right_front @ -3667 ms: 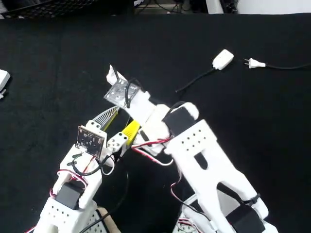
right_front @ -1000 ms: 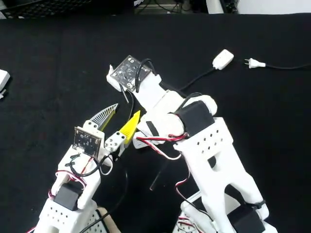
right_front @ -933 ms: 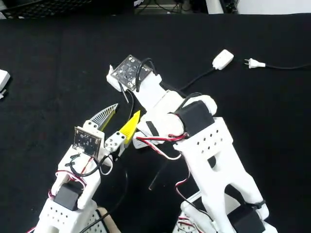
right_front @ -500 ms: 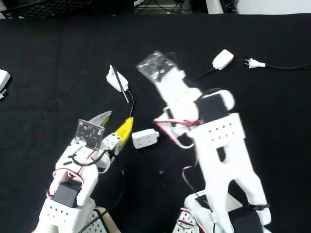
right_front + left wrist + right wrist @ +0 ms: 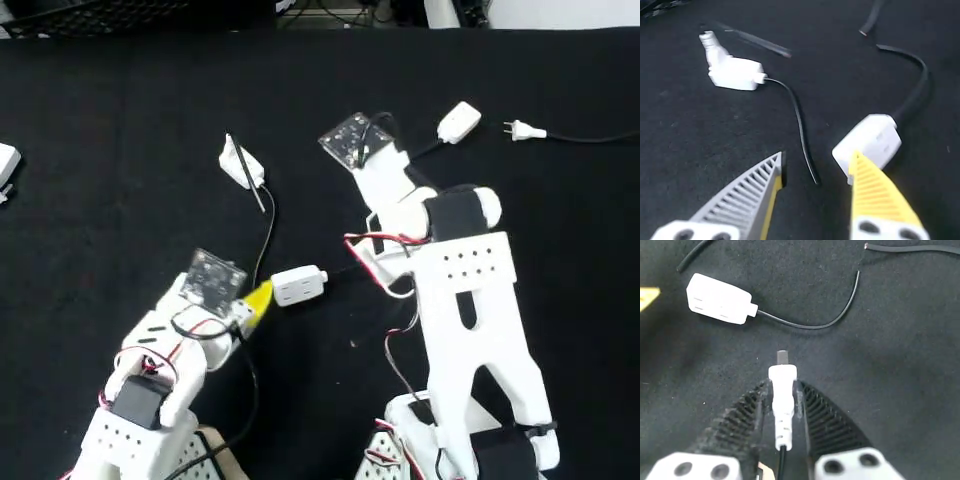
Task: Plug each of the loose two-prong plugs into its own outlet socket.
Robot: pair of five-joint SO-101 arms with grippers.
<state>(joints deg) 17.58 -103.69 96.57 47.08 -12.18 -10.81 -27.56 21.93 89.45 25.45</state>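
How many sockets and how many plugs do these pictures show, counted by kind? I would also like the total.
Sockets: 2, near socket and far socket.
Plugs: 2, held plug in the right gripper and loose plug.
White pieces of unclear kind: 2, tilted piece and edge piece.
Total: 6.

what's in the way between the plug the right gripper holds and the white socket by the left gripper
Nothing visible. Bare black cloth lies between the plug held in the right gripper and the socket; the socket's thin cord curves past to one side.
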